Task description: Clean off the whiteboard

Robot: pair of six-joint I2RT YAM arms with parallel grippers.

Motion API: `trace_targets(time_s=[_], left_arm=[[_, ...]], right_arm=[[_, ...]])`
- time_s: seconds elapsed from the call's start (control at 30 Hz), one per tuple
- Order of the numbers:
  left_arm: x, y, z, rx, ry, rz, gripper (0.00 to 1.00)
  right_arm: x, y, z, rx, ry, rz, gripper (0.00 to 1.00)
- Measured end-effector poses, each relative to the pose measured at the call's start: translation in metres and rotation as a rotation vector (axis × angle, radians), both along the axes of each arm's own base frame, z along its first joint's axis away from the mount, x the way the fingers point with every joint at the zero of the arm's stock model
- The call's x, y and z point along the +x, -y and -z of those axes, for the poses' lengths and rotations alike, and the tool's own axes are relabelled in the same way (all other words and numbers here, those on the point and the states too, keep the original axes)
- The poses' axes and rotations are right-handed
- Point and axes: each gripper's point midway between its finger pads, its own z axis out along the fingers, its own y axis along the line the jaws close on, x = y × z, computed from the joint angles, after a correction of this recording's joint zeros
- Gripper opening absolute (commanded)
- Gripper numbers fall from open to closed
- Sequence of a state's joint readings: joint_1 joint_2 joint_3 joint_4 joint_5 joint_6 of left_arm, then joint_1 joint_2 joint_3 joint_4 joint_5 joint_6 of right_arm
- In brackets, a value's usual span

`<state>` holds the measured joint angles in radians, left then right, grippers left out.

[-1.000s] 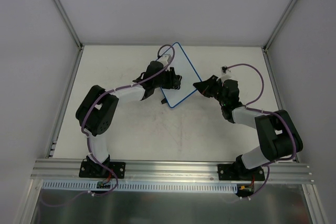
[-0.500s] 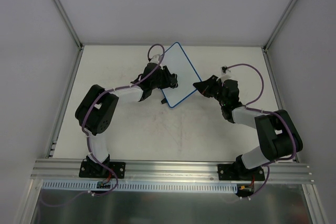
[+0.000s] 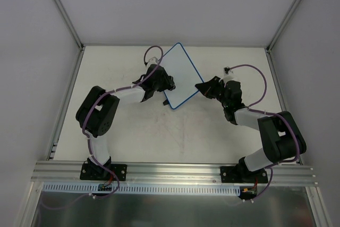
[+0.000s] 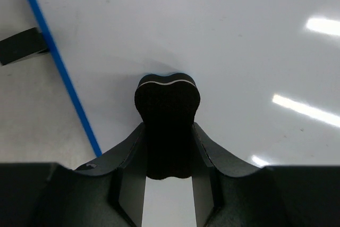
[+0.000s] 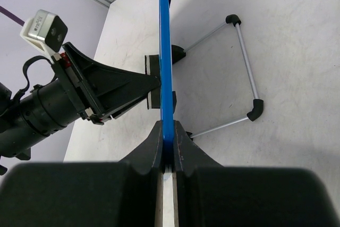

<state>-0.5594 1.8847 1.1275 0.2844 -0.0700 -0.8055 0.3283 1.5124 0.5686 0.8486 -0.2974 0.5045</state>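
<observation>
The whiteboard (image 3: 179, 74) stands tilted on its edge at the table's back middle, white with a blue rim. My right gripper (image 3: 200, 87) is shut on its right edge; in the right wrist view the blue rim (image 5: 165, 46) runs edge-on into the shut jaws (image 5: 168, 132). My left gripper (image 3: 168, 82) is shut on the black bone-shaped eraser (image 4: 167, 111) and presses it against the white face (image 4: 223, 35), near the rim (image 4: 59, 65). A black tab (image 4: 20, 46) shows by that rim. The face looks free of marks in the left wrist view.
A wire stand (image 5: 245, 62) with black end caps props the board from behind on the table (image 3: 180, 131). My left arm's wrist and camera (image 5: 69, 94) are close on the board's other side. Enclosure walls ring the table.
My left gripper with the eraser has slid leftward across the board, toward its left edge. The board and my right gripper have stayed put.
</observation>
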Motion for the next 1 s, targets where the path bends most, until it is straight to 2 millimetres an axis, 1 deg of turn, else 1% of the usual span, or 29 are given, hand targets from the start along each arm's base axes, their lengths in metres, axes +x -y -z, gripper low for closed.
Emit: trace_targets(time_s=[0.27,0.4,0.57,0.63,0.67,0.7,0.77,0.87,1.0], left_arm=[[-0.006,-0.032,0.026,0.103,-0.133,-0.157,0.0],[-0.011,-0.054,0.043,0.182,-0.193,-0.229,0.0],[-0.015,-0.062,0.045,0.232,-0.194,-0.258,0.0],[-0.024,-0.068,0.053,0.281,-0.213,-0.262,0.0],[-0.026,-0.07,0.052,0.297,-0.205,-0.265,0.0],[-0.027,-0.072,0.048,0.315,-0.192,-0.261,0.0],[-0.038,-0.08,0.041,0.354,-0.187,-0.253,0.0],[-0.053,-0.09,0.018,0.379,-0.156,-0.231,0.0],[-0.063,-0.1,-0.036,0.347,-0.047,-0.205,0.0]], right_arm=[[-0.001,-0.001,-0.001,0.001,0.006,-0.006,0.0],[-0.001,-0.003,-0.003,-0.001,0.017,-0.014,0.0],[-0.002,-0.005,-0.004,-0.002,0.025,-0.02,0.0],[-0.002,-0.005,-0.004,-0.002,0.024,-0.02,0.0],[-0.001,-0.005,-0.003,-0.002,0.023,-0.02,0.0],[-0.001,-0.005,-0.004,-0.002,0.024,-0.02,0.0],[-0.001,-0.005,-0.004,-0.002,0.024,-0.02,0.0],[-0.001,-0.005,-0.004,-0.002,0.024,-0.021,0.0],[-0.001,-0.005,-0.004,-0.002,0.024,-0.021,0.0]])
